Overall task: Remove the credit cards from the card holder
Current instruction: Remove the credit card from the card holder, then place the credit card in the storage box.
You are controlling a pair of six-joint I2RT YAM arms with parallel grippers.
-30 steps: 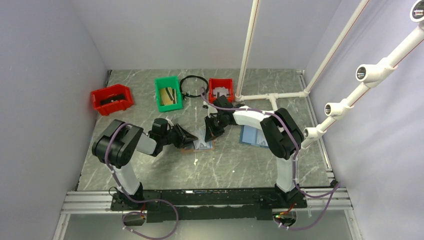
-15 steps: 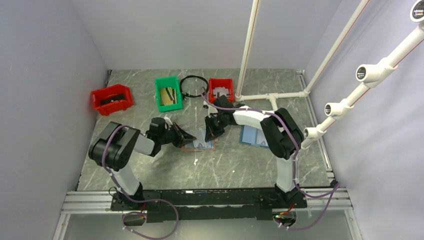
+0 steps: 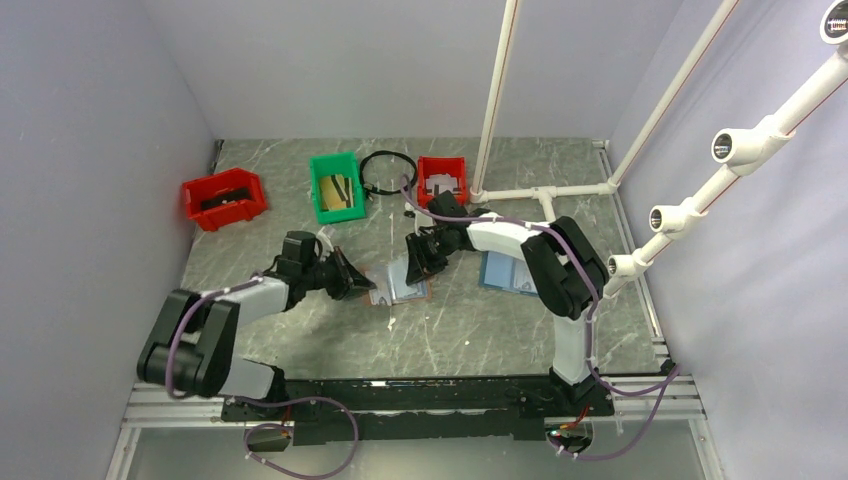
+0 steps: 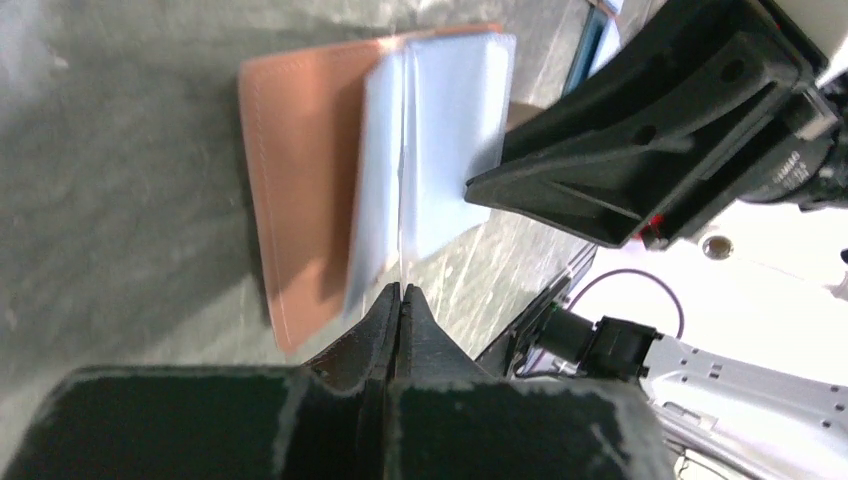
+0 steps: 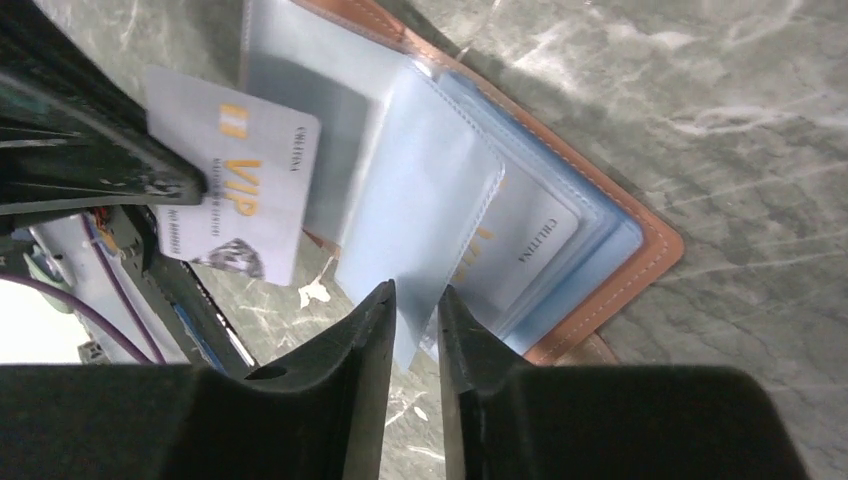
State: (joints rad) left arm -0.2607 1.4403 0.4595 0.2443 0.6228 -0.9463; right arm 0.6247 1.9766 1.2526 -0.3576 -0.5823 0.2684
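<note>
The card holder [image 3: 408, 286] lies open mid-table, with a reddish-brown cover [image 5: 655, 250] and pale blue pocket pages [image 5: 420, 190]. My left gripper [image 3: 348, 281] is shut on a pale credit card [image 5: 235, 190] marked VIP. The card is out of its pocket and is held over the holder's left half. In the left wrist view the fingertips [image 4: 385, 315] are pressed together on its thin edge. My right gripper [image 5: 415, 300] is slightly open around one loose pocket page at the holder's near edge. A second card [image 5: 530, 250] sits inside a pocket.
A blue-covered holder [image 3: 505, 272] lies left of the right arm's elbow. Two red bins [image 3: 223, 198] [image 3: 442, 180], a green bin [image 3: 336, 187] and a black cable ring [image 3: 388, 172] stand at the back. White pipes [image 3: 545, 190] rise at the back right.
My left arm has swung left and drawn the card out of the holder. The right gripper has stayed on the holder.
</note>
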